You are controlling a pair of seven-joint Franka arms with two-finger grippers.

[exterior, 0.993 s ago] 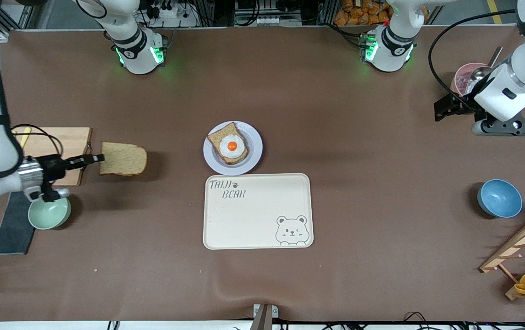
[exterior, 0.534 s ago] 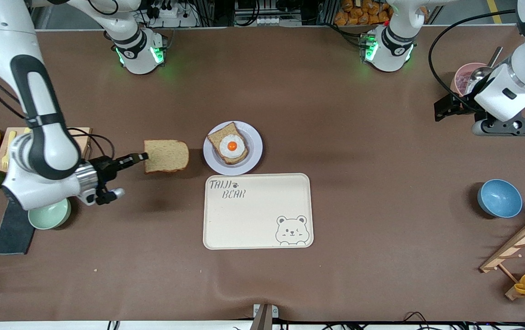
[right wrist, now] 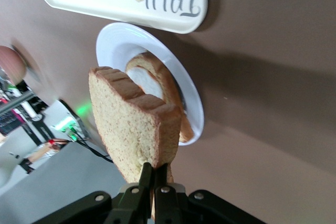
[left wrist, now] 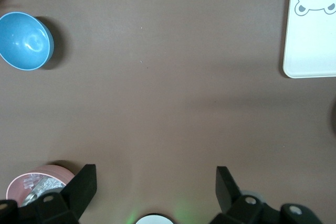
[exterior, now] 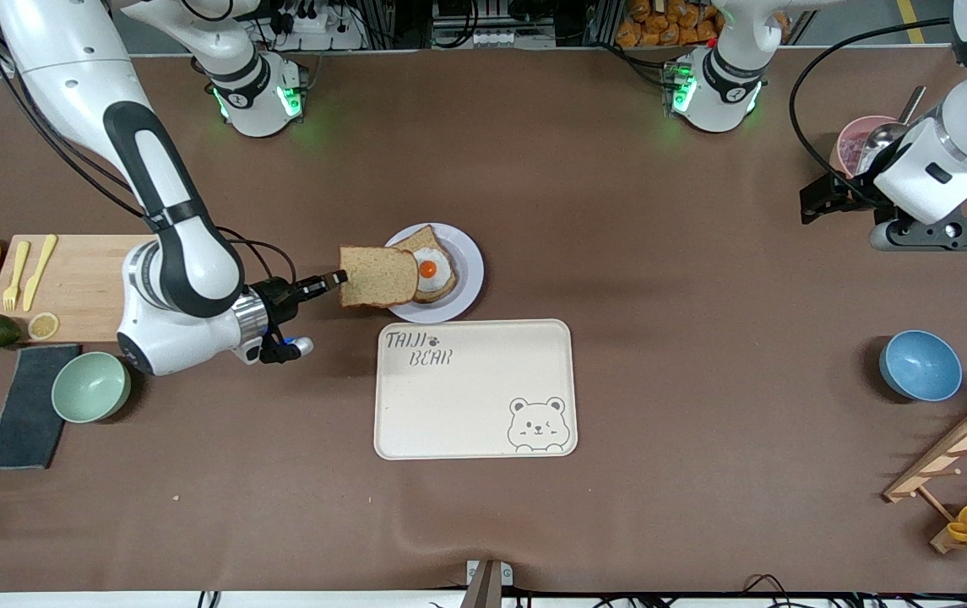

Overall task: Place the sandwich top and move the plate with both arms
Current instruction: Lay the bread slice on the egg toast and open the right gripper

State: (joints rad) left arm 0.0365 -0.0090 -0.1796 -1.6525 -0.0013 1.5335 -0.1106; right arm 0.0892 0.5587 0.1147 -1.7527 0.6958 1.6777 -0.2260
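Observation:
My right gripper (exterior: 338, 279) is shut on one edge of the sandwich top (exterior: 377, 276), a plain brown bread slice held in the air. The slice hangs over the rim of the pale plate (exterior: 468, 279) at the side toward the right arm's end. On the plate lies a bread slice with a fried egg (exterior: 432, 270), partly covered by the held slice. In the right wrist view the fingers (right wrist: 156, 174) pinch the sandwich top (right wrist: 134, 124) above the plate (right wrist: 118, 43). My left gripper (exterior: 821, 201) waits open over bare table near a pink cup, its jaws (left wrist: 156, 182) empty.
A cream bear tray (exterior: 475, 397) lies just nearer the front camera than the plate. A cutting board (exterior: 86, 283), green bowl (exterior: 90, 386), dark cloth (exterior: 27, 405), lemons and avocado sit at the right arm's end. A blue bowl (exterior: 920, 365), pink cup (exterior: 859, 139) and wooden rack (exterior: 964, 456) sit at the left arm's end.
My right arm has carried the sandwich top from beside the cutting board across the table to the plate's rim. The left arm has not moved.

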